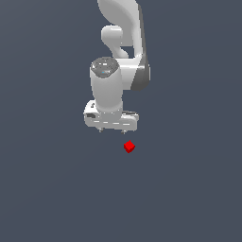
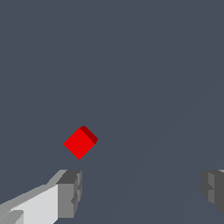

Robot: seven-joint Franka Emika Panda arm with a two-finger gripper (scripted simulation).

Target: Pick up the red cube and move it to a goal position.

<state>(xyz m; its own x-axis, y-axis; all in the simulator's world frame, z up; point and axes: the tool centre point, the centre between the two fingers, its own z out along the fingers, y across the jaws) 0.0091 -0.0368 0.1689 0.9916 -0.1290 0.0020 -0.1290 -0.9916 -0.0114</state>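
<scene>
**Red cube on the floor, claw spread and apart from it**

On the flat grey-blue ground (image 1: pixel 47 189) lies the red cube (image 1: pixel 129 147), alone and touching nothing else. It is turned approx. diagonal to the camera, so in the wrist view the red cube (image 2: pixel 80 142) looks like a diamond with one darker side face visible.

Near the cube, towards the exterior view's left, is the gripper (image 1: pixel 112 131). It does not touch the cube; a clear gap separates them. The cube is not between the fingers but outside their line, close to one fingertip.

The gripper (image 2: pixel 142 190) is spread wide: in the wrist view one grey finger pad (image 2: pixel 70 194) and the other pad at the picture edge are well apart w/ nothing between them. Whether the fingertips are above the ground or close to it, I cannot tell for sure; probably they hang a bit above.

Behind the gripper the white arm (image 1: pixel 120 52) rises up and leaves the exterior view at the top edge.
</scene>
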